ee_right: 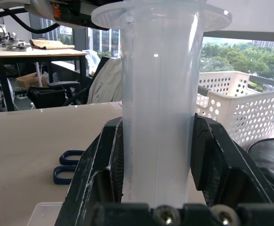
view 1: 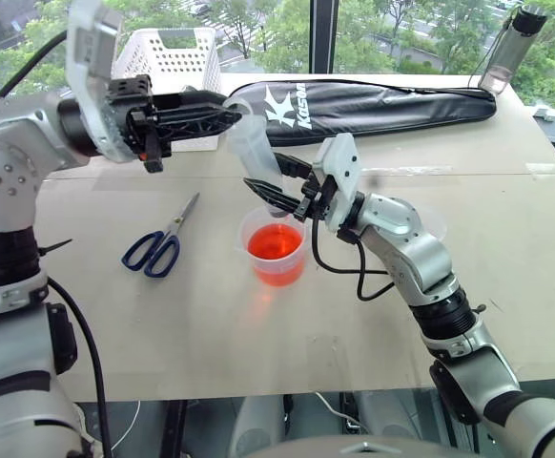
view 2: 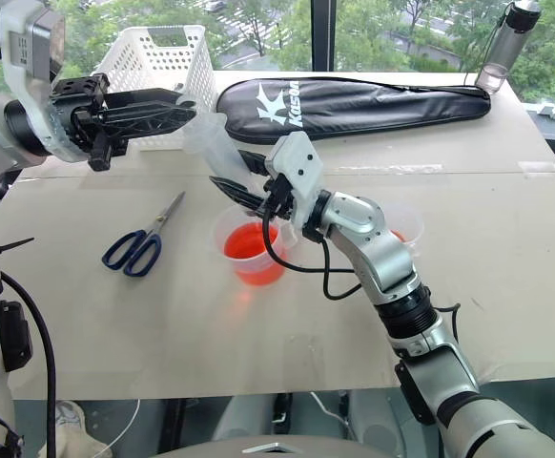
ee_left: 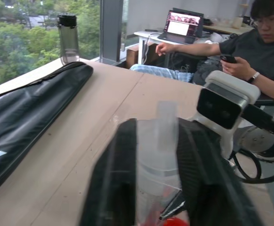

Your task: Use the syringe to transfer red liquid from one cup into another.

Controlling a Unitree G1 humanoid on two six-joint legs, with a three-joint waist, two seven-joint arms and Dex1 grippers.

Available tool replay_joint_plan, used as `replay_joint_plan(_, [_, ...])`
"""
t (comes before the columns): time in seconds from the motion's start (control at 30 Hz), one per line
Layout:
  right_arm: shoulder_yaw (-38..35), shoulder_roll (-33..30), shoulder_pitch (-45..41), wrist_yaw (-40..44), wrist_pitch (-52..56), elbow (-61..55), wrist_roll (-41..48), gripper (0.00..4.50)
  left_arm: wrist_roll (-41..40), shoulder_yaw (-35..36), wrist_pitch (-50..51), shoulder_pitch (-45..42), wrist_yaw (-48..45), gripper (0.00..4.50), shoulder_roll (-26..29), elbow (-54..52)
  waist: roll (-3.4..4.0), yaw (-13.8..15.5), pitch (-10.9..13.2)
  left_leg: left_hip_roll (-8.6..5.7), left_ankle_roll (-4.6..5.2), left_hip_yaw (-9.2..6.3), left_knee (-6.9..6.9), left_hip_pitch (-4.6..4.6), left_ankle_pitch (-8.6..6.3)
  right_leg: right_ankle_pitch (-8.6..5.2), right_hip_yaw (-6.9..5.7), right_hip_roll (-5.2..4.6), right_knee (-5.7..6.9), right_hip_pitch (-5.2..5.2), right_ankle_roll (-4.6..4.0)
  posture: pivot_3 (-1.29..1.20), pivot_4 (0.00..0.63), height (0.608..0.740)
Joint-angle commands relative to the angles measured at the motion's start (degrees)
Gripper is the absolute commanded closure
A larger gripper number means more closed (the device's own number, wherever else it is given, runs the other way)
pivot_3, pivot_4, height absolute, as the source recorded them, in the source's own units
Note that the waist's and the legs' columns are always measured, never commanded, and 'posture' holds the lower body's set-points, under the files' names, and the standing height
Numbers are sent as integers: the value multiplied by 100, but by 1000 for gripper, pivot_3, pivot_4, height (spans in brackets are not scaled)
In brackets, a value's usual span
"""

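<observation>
- I have the large translucent clear plastic syringe (view 1: pixel 256 153) clamped by its thick barrel in the right gripper (view 1: pixel 285 186); its black fingers (ee_right: pixel 99 165) are closed on both sides of the barrel, just below the flange.
- The left gripper (view 1: pixel 222 118) is clenched at the syringe's top end. In the left wrist view its fingers (ee_left: pixel 113 179) sit on either side of the plunger stem, so I judge it has the plunger.
- The syringe leans, top toward 11 o'clock. Its tip points down into the wide clear plastic beaker (view 1: pixel 276 246) of orange-red liquid (view 1: pixel 276 242) at the middle of the counter (view 1: pixel 211 324); the right fingers hide the tip, so I cannot tell whether it is under the surface.
- The smaller handled clear cup (view 2: pixel 401 229) sits at 3 o'clock from the beaker, mostly behind my right forearm.
- Risk: if I draw with the tip above the liquid, I pull in air only.
- Risk: a plunger pull off the barrel's axis could twist the syringe in the right fingers, or lever the tip against the beaker wall and tip it over.
- Risk: the light beaker could lift with the syringe and spill.
- Risk: swinging toward 3 o'clock, my forearm could knock the smaller cup, and the tip could drip on the counter.
- The blue-handled scissors (view 1: pixel 154 243) lie at 9 o'clock, well apart.
</observation>
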Motion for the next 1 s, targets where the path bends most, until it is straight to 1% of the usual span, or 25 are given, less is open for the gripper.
replay_joint_plan(0.03, [-36,24,19,324,61,-331,272,2989,290,-36,-301,-133,-236,4500,122,96,0,1,0,0,0,0,0,1,0,0,0,0,0,0,0,0,150,724])
replay_joint_plan(0.13, [-69,-2,42,508,198,-368,469,2989,460,-115,-464,-292,-434,4500,81,320,0,8,0,0,0,0,1,0,0,0,-1,2,1,0,0,0,150,724])
replay_joint_plan(0.27, [-193,-17,77,801,473,-432,871,2990,822,-365,-924,-513,-982,4500,142,701,0,7,0,0,1,1,3,-1,0,0,-2,4,1,1,0,0,150,724])
replay_joint_plan(0.43, [-441,45,60,979,654,-334,1277,3001,1181,-668,-1422,-979,-1698,4500,159,1429,0,5,0,0,1,1,3,-3,0,0,-1,7,0,0,0,0,150,724])
replay_joint_plan(0.57, [-515,48,49,1125,607,-267,1377,3001,1598,-941,-1963,-1440,-2117,4500,92,2135,0,4,0,0,1,3,3,-2,0,0,0,8,-1,-1,0,0,150,724])
replay_joint_plan(0.63, [-438,29,12,1112,375,-185,1137,3001,1770,-1054,-2045,-1646,-2146,4500,28,2412,0,10,0,0,1,3,4,-3,0,0,-2,9,1,-1,0,0,150,724])
replay_joint_plan(0.73, [-279,56,-47,889,-52,-35,585,3001,2042,-1228,-2000,-1724,-2033,4500,25,2544,0,1,0,-1,2,3,7,-3,0,0,0,9,0,-1,0,0,150,724])
replay_joint_plan(0.8, [-216,135,-60,692,-249,14,285,3001,2135,-1204,-1933,-1638,-1838,4500,33,2429,0,-12,0,0,2,4,6,-4,0,0,2,9,1,-4,0,0,150,724])
replay_joint_plan(0.9, [-121,263,-21,409,-445,1,-83,3001,2224,-1061,-1627,-1485,-1218,4500,-38,2099,0,-14,0,1,1,5,6,-10,0,0,4,7,4,-12,0,0,150,724])
replay_joint_plan(1.0, [-68,424,59,169,-418,-116,-207,3002,2006,-779,-875,-1153,-488,4500,-70,1352,0,-14,0,1,1,5,6,-10,0,0,5,1,2,-12,1,0,150,724])
